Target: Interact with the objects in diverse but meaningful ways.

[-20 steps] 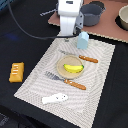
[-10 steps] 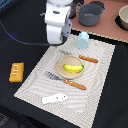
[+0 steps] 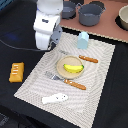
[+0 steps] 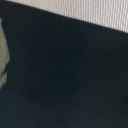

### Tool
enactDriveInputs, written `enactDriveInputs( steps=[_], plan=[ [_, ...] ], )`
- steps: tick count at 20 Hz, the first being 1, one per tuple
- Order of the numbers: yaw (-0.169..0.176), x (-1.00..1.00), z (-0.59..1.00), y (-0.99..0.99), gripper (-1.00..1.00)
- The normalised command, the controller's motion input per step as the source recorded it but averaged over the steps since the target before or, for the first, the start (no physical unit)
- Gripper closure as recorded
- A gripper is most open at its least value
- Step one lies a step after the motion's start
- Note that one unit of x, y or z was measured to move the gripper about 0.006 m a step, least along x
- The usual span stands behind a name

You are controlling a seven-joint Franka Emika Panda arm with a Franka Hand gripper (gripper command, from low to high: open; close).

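A yellow banana (image 3: 73, 68) lies on a small beige plate (image 3: 62, 70) in the middle of the woven placemat (image 3: 100, 95). An orange ridged block (image 3: 16, 71) lies on the dark cloth at the exterior view's left. A white fish (image 3: 55, 98) lies near the mat's front. A pale blue cup (image 3: 83, 40) stands at the mat's back edge. Grey pots (image 3: 91, 14) stand behind it. My gripper (image 3: 45, 46) hangs over the cloth by the mat's back left corner, between the block and the cup. Its fingers show under the white hand. The wrist view shows only dark cloth (image 4: 65, 80), a strip of mat (image 4: 85, 10) and a pale shape at the left edge.
A fork (image 3: 65, 80) and a knife (image 3: 86, 58), both with orange handles, lie beside the plate. A second grey pot (image 3: 67, 9) and a pale bowl (image 3: 123, 17) stand on the tan surface at the back. A black cable (image 3: 15, 44) runs across the cloth.
The arm has moved toward the exterior view's left and forward, from near the cup to over the cloth by the mat's back left corner. The objects have not moved.
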Motion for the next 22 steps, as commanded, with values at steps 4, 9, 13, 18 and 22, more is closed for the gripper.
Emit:
enactDriveInputs(
  steps=[4, 9, 13, 18, 22],
  plan=[
    [-0.130, -0.77, 0.00, -0.35, -1.00],
    [-0.142, -0.75, 0.00, -0.36, -1.00],
    [-0.176, -0.67, 0.00, -0.35, -1.00],
    [-0.190, -0.60, 0.00, -0.36, -1.00],
    [-0.211, -0.51, -0.02, -0.36, -1.00]
  ],
)
